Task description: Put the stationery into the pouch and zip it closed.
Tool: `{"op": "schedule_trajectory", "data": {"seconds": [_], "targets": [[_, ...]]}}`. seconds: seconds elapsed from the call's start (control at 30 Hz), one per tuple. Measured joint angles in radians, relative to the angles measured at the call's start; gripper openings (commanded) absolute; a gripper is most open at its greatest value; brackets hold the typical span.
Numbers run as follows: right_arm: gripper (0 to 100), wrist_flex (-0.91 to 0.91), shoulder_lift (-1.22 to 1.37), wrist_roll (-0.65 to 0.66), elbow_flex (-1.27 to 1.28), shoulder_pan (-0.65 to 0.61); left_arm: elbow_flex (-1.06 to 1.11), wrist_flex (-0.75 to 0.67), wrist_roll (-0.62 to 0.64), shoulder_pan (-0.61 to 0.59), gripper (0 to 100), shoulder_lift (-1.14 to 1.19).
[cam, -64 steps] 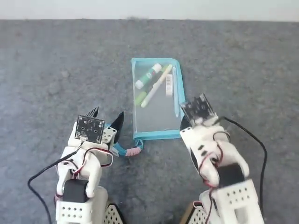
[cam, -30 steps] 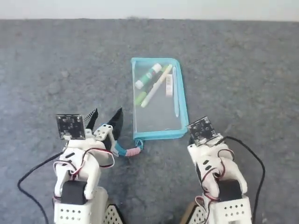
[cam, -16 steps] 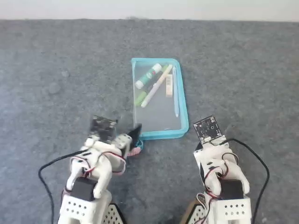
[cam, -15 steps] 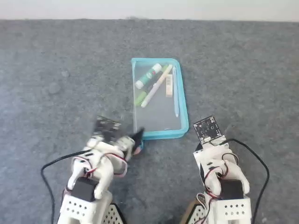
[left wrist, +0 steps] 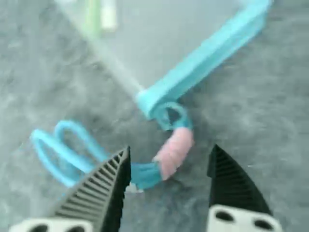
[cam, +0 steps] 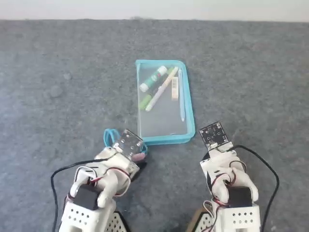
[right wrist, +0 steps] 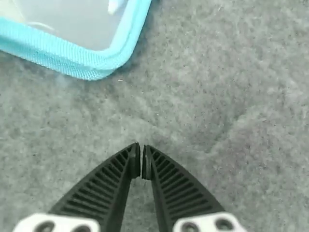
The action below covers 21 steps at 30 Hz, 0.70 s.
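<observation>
Grey carpeted tabletop (cam: 58, 72). Mid-table, flat: clear pouch (cam: 166, 140) w/ turquoise trim, holding glue stick (cam: 153, 79), green marker (cam: 144, 102), white pen (cam: 161, 89), blue pen (cam: 182, 99); label print too small to read. At corner nearest L arm, pink zip pull (left wrist: 176, 144) on blue strap (left wrist: 63, 145). L gripper (left wrist: 170, 151) spread wide astride pull; touching or not, can't tell. R gripper (right wrist: 141, 147) pinched together, empty, near pouch's other near corner.

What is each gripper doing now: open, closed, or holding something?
Left gripper: open, holding nothing; the pink zip tab lies between its jaws.
Right gripper: closed, empty, near the pouch corner.
</observation>
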Motion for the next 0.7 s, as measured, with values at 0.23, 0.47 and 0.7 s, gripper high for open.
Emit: {"op": "schedule_trajectory", "data": {"seconds": [0.23, 0.47, 0.7], "targets": [[0.9, 0.000, 0.000, 0.000, 0.000, 0.000, 0.000, 0.000, -0.003, -0.075, 25, 0.000], [0.9, 0.000, 0.000, 0.000, 0.000, -0.002, 0.000, 0.000, -0.003, -0.081, 25, 0.000], [0.9, 0.000, 0.000, 0.000, 0.000, -0.002, 0.000, 0.000, -0.003, -0.081, 25, 0.000]]}}
